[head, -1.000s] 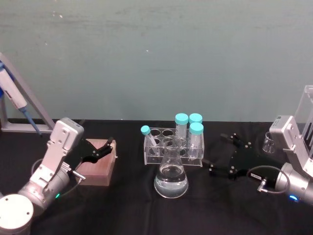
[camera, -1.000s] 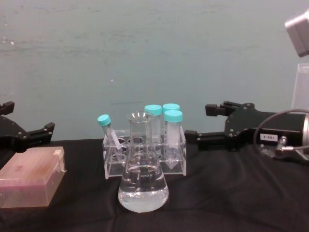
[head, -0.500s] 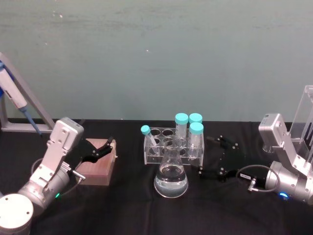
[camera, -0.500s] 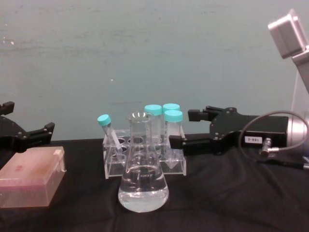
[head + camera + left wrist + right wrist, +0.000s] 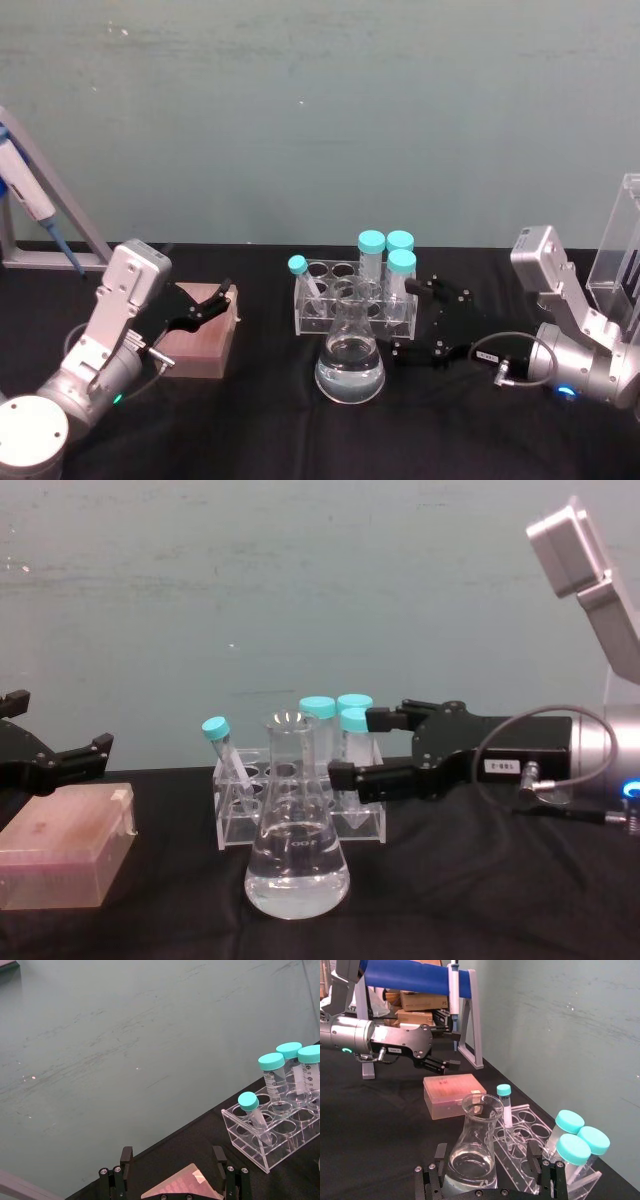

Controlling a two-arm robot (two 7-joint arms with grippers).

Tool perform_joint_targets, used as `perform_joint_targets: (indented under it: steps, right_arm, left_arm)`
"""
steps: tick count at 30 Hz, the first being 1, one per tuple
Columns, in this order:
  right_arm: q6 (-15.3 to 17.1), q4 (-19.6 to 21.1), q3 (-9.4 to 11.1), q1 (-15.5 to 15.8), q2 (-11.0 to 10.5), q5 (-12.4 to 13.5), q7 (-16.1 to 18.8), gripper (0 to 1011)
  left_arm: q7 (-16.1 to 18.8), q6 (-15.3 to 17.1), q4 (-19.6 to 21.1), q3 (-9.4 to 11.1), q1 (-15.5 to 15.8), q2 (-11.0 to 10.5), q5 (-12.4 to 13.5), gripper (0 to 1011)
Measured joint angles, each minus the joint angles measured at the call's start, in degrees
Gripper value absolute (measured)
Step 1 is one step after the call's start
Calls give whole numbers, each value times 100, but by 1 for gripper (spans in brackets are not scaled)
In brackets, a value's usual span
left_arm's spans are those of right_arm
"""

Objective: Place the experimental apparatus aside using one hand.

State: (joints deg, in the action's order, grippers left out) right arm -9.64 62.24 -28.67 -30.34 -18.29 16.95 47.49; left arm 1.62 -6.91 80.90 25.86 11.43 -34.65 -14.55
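so the main thing: over the last second the right gripper (image 5: 405, 318) has slid in from well out to the right and is now up against the apparatus in the middle of the worktop (image 5: 250, 430). its fingers are spread wide and not gripping anything. in the chest view one finger crosses in front of the right end of the rack (image 5: 300, 815) and its tip stops just short of the flask (image 5: 297, 860) neck. from the right wrist view the flask sits pretty much centred between the two fingers with the rack behind it, so my guess is the flask is what it's lining up on. i can't tell whether it's touching the glass yet, so nothing's been set aside so far.

the flask, with clear liquid in the bottom, stands just in front of the rack. the rack holds three upright teal-capped tubes (image 5: 372, 262) at its right end and one leaning at its left.

the left gripper (image 5: 222, 298) is parked off to the left, fingers apart, hanging over the pink box (image 5: 200, 335).

as for the place: there's a scuffed green wall (image 5: 320, 120) straight behind, and the worktop is covered in black cloth. a pipette stand (image 5: 45, 262) stands at the far left, an acrylic stand (image 5: 612, 262) at the far right edge, and the right wrist view catches some cardboard boxes (image 5: 417, 1002) in the room beyond.
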Motion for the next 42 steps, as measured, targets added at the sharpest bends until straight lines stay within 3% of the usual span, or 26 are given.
perform_joint_targets:
  steps: [22, 42]
  right_arm:
    - [-98, -492, -331, -397, 138, 305, 193, 1000]
    - [-25, -1277, -543, -841, 372, 837, 617, 1000]
  left_arm:
    - [0, 0, 0, 0, 0, 0, 0, 1000]
    - [0, 0, 0, 0, 0, 0, 0, 1000]
